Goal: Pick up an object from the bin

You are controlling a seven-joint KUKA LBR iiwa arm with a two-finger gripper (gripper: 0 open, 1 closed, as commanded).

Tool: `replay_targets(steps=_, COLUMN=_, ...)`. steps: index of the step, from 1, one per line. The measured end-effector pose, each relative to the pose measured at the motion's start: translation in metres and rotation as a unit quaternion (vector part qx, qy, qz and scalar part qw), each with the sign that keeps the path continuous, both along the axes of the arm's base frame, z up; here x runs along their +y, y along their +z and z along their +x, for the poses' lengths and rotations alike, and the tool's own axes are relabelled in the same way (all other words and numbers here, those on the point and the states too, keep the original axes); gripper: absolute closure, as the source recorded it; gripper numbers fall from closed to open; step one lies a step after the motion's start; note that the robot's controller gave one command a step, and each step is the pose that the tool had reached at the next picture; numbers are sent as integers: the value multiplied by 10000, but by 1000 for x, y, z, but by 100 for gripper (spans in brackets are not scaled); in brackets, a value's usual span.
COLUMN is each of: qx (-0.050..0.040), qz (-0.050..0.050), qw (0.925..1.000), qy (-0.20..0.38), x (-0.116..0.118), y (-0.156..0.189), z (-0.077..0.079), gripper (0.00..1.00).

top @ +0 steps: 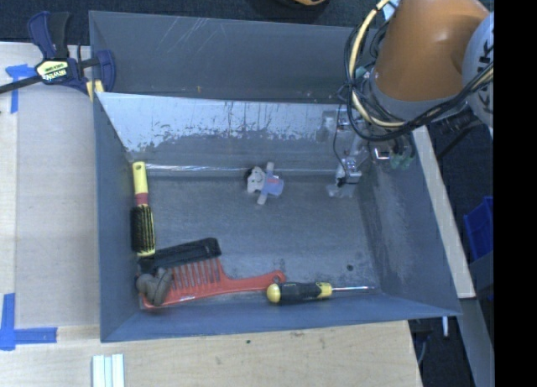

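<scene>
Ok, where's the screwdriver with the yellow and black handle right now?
In the camera view the screwdriver lies along the bin's lower wall, right of centre, its yellow end beside the red comb's handle tip, far from the gripper.

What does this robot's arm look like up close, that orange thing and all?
The wrist wears a smooth, rounded orange cover. Yellow and black cables loop around its side. Behind it, the arm's casing is pale grey with black lettering, and beneath is a small silvery metal gripper.
</scene>
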State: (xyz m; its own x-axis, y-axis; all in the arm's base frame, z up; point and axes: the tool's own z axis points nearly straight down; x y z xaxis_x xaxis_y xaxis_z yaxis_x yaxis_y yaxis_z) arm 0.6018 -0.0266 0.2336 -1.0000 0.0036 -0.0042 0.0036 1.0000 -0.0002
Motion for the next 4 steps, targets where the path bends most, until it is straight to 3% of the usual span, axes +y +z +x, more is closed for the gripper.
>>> replay_targets(steps=1, qx=9, qz=0, qw=9949, qy=1013, x=49, y=-108, z=16, gripper=0)
replay_targets(steps=2, qx=-25, qz=-6, qw=9930, qy=1181, x=61, y=-73, z=24, gripper=0)
replay_targets(steps=3, qx=-3, qz=3, qw=9981, qy=612, x=53, y=-105, z=25, gripper=0)
replay_targets(steps=4, qx=-42, qz=-7, qw=9899, qy=1420, x=53, y=-163, z=25, gripper=0)
